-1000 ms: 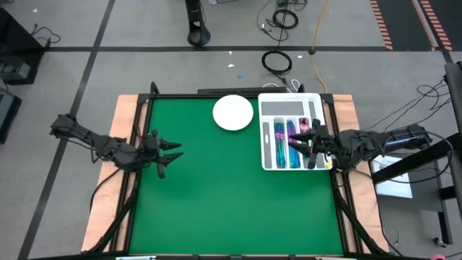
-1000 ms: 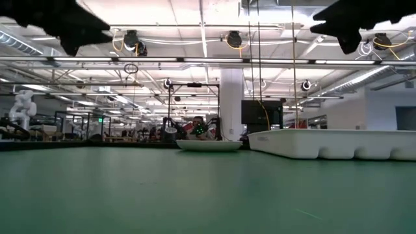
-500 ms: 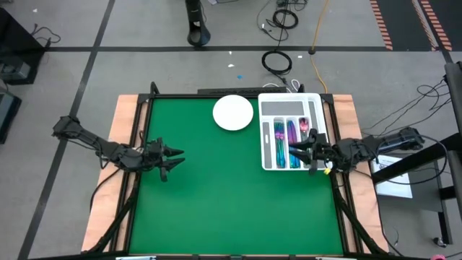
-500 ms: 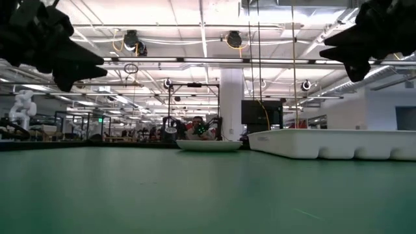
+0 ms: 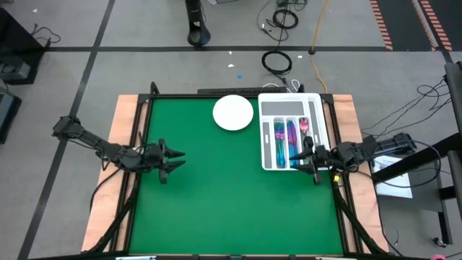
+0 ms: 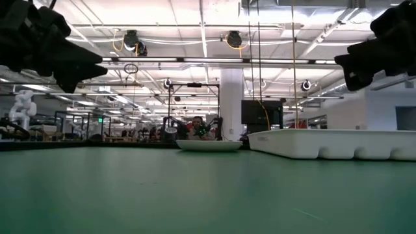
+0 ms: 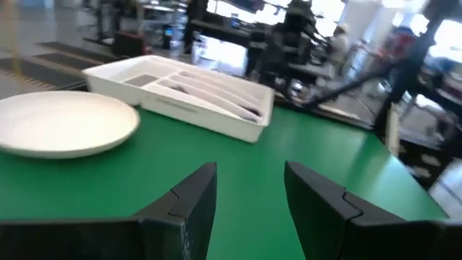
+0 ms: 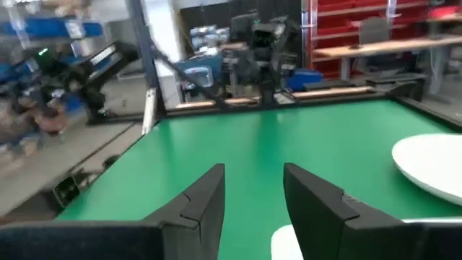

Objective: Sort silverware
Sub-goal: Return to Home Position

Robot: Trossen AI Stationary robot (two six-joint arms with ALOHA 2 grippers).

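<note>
The silverware [image 5: 291,137] lies in the slots of the white tray [image 5: 289,98], so sorting looks done. The right gripper [image 5: 303,156] by the tray's corner and the left gripper [image 5: 175,160] over the table's left side both hang empty, jaws spread; next, each arm should pull back home

One plate [image 5: 233,113], one tray [image 5: 285,108], one left claw [image 5: 180,159], one right claw [image 5: 294,158]; silverware [image 5: 291,133] too bunched to count.

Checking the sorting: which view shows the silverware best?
The high view: it looks straight down into the white tray, with the silverware lying in its slots. The low view shows only the tray's wall; the left wrist view, faint pieces; the right wrist view, none.
</note>
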